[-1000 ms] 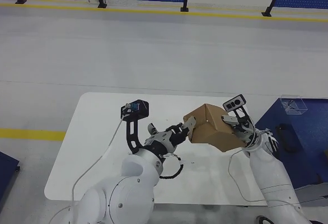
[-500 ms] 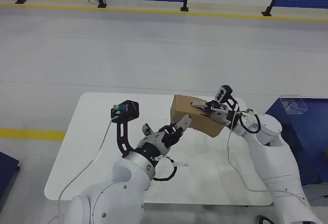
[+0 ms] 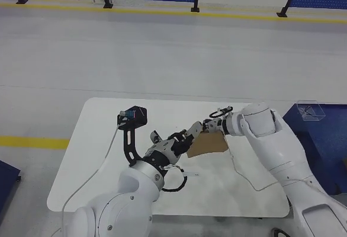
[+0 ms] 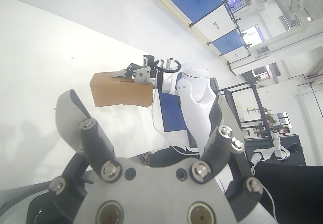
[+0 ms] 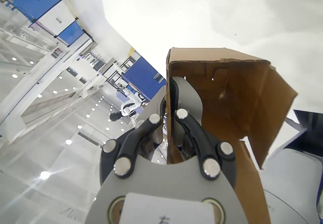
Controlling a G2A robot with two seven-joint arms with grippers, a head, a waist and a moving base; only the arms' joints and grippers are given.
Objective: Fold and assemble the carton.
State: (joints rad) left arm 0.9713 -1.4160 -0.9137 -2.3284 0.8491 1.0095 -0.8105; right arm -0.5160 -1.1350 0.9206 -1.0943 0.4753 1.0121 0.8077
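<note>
Cardboard carton (image 3: 209, 145), one wall edge pinched in right jaws; left jaws wide at its 9 o'clock; white table (image 3: 90, 172) stretches farther that way.

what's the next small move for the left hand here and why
Probably keep the left hand still and open while the right hand moves the carton. The right hand is shut on just one wall, one finger inside and one outside, so the carton hangs from one side. The left hand sits open well above it.

A white, round-cornered table (image 3: 90, 160) stands on pale floor (image 3: 161, 53).
</note>
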